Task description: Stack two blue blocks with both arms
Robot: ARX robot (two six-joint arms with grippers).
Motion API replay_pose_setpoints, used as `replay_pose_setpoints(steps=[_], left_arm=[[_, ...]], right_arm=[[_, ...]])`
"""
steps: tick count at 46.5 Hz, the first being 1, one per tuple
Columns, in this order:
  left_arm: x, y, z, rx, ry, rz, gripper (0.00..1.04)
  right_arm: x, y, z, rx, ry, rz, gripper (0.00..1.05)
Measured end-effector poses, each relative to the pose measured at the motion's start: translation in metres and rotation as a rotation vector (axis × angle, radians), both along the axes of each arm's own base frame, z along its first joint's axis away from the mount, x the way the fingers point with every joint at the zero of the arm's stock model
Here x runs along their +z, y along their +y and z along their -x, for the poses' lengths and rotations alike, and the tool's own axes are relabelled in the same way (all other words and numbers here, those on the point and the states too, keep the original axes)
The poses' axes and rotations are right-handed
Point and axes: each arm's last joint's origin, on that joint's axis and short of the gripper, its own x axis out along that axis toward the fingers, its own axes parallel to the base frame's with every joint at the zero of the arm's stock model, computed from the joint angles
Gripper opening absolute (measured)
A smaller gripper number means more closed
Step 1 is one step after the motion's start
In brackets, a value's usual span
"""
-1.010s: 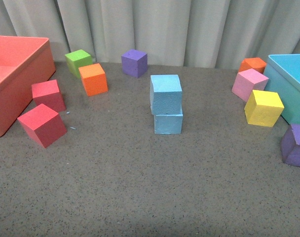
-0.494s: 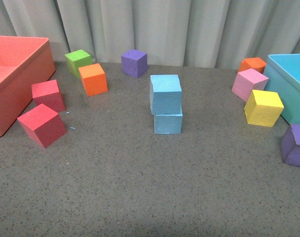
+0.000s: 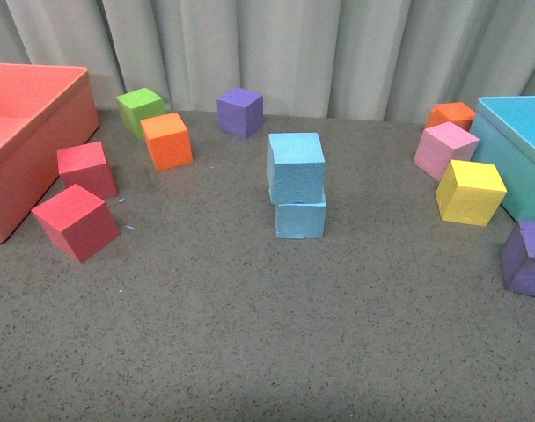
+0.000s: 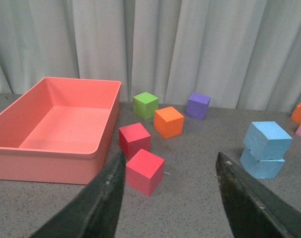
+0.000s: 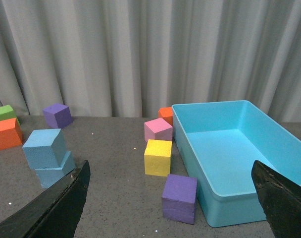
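Note:
Two light blue blocks stand stacked in the middle of the table: the upper block (image 3: 296, 165) rests on the lower block (image 3: 300, 217), turned slightly askew. The stack also shows in the left wrist view (image 4: 267, 140) and in the right wrist view (image 5: 45, 148). Neither arm shows in the front view. My left gripper (image 4: 171, 191) is open and empty, well back from the stack, with a red cube between its fingers' lines of sight. My right gripper (image 5: 170, 198) is open and empty, wide apart, away from the stack.
A coral bin (image 3: 21, 132) stands at the left, a turquoise bin (image 3: 518, 141) at the right. Loose cubes: two red (image 3: 76, 221), orange (image 3: 166, 141), green (image 3: 139, 107), purple (image 3: 239, 112) at the back; orange (image 3: 450, 114), pink (image 3: 444, 149), yellow (image 3: 469, 192), purple (image 3: 530, 258) at right. A curtain hangs behind.

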Motion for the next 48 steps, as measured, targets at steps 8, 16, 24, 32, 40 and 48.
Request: replay_pose_setpoints(steps=[8,16,24,32,40,48], left_arm=[[0.0000,0.0000,0.0000,0.000,0.000,0.000,0.81],[0.0000,0.0000,0.0000,0.000,0.000,-0.002,0.97],[0.0000,0.0000,0.0000,0.000,0.000,-0.002,0.98],[0.0000,0.0000,0.0000,0.000,0.000,-0.002,0.98],[0.0000,0.0000,0.0000,0.000,0.000,-0.002,0.98],[0.0000,0.0000,0.0000,0.000,0.000,-0.002,0.98]], right_arm=[[0.0000,0.0000,0.0000,0.000,0.000,0.000,0.95],[0.0000,0.0000,0.0000,0.000,0.000,0.000,0.95],[0.0000,0.0000,0.0000,0.000,0.000,0.000,0.95],[0.0000,0.0000,0.0000,0.000,0.000,0.000,0.95],[0.0000,0.0000,0.0000,0.000,0.000,0.000,0.95],[0.0000,0.0000,0.0000,0.000,0.000,0.000,0.95]])
